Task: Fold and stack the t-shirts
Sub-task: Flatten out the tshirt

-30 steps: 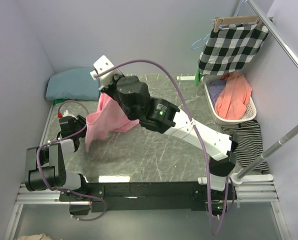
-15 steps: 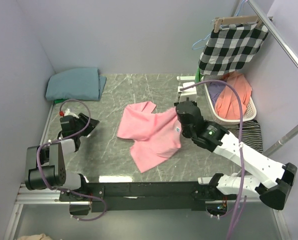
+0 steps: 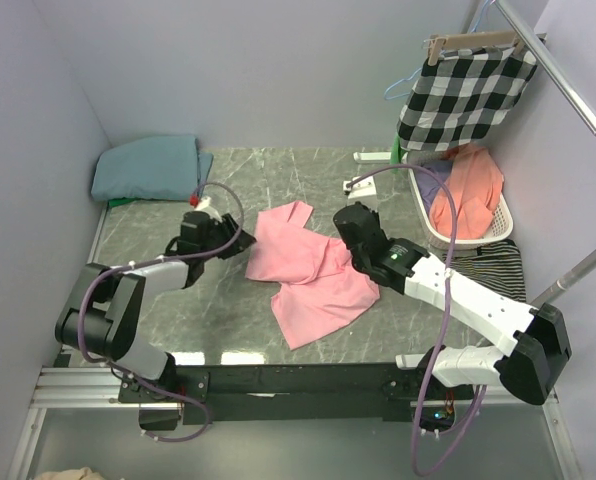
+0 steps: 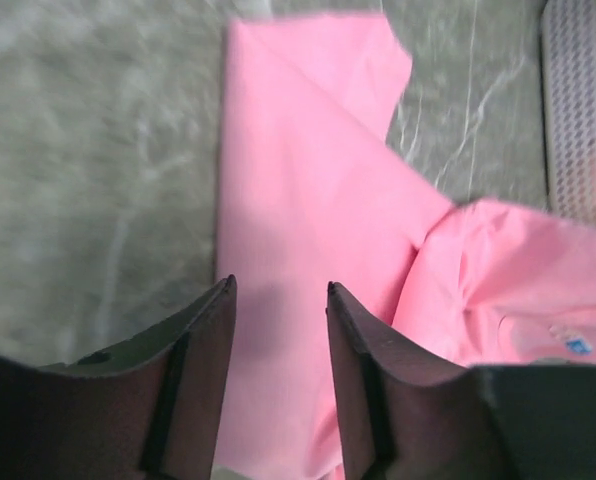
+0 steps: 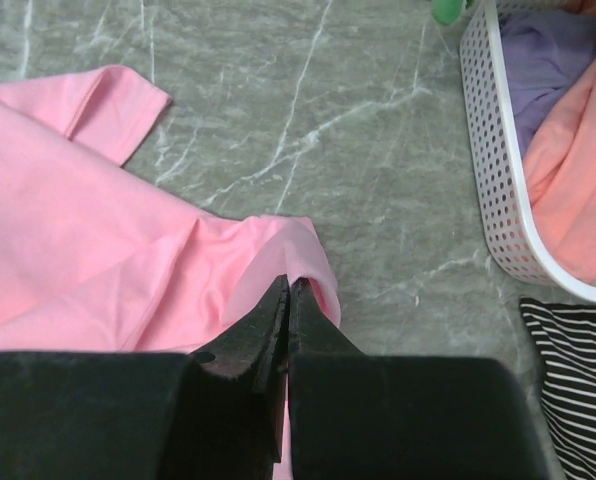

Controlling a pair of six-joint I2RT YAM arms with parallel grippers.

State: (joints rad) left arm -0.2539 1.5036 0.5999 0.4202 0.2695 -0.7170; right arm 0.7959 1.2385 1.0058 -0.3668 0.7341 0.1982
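The light pink t-shirt point(image 3: 303, 275) lies crumpled and partly spread on the marble table point(image 3: 278, 175) at the centre. My right gripper point(image 3: 346, 232) is at its right edge. In the right wrist view the gripper point(image 5: 288, 285) is shut on a raised fold of the pink t-shirt point(image 5: 98, 250). My left gripper point(image 3: 238, 240) is at the shirt's left edge. In the left wrist view it point(image 4: 278, 290) is open, with the pink t-shirt point(image 4: 308, 200) flat under the gap. The dusty teal t-shirt point(image 3: 148, 168) lies folded at the back left corner.
A white basket point(image 3: 419, 200) of orange and purple clothes stands at the right, also in the right wrist view point(image 5: 488, 170). A black-and-white checked cloth point(image 3: 463, 95) hangs from a rail point(image 3: 568, 80) above it. A striped garment point(image 3: 498, 285) lies at the right edge.
My right arm has carried the pink t-shirt from the left, where it hung in the air, down onto the table centre. My left arm has reached right to the shirt's left edge.
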